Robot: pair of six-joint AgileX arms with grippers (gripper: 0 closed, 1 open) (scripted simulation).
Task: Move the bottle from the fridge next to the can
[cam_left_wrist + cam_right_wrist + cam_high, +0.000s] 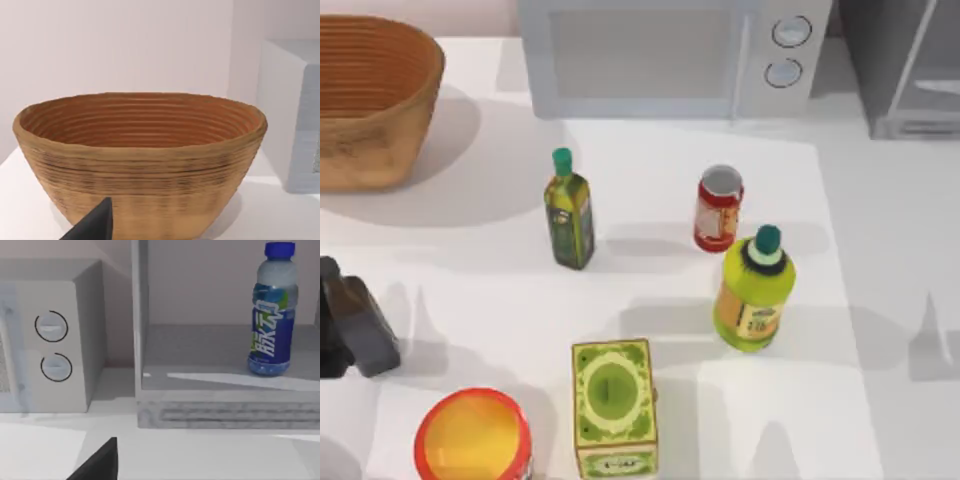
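left end effector (pixel 355 325) sits parked at the table's left edge, w/ the wicker basket (pixel 370 100) in the back-left corner; can't tell if its fingers are apart or together. mid-table, the oil bottle (pixel 569 210) stands left of the can (pixel 718 208), w/ the yellow-green bottle (pixel 753 290) just beside the can toward the front. in the back-right corner the fridge (pixel 220 405) is open beside the microwave (pixel 665 55), the bottle (pixel 272 310) upright on its shelf; right end effector's state can't be told either.

The bottle (pixel 272 310), clear with blue cap and blue-green label, stands upright on the shelf inside the open fridge (pixel 905 65) at the tabletop's far right corner. The red can (pixel 718 209) stands upright mid-tabletop.
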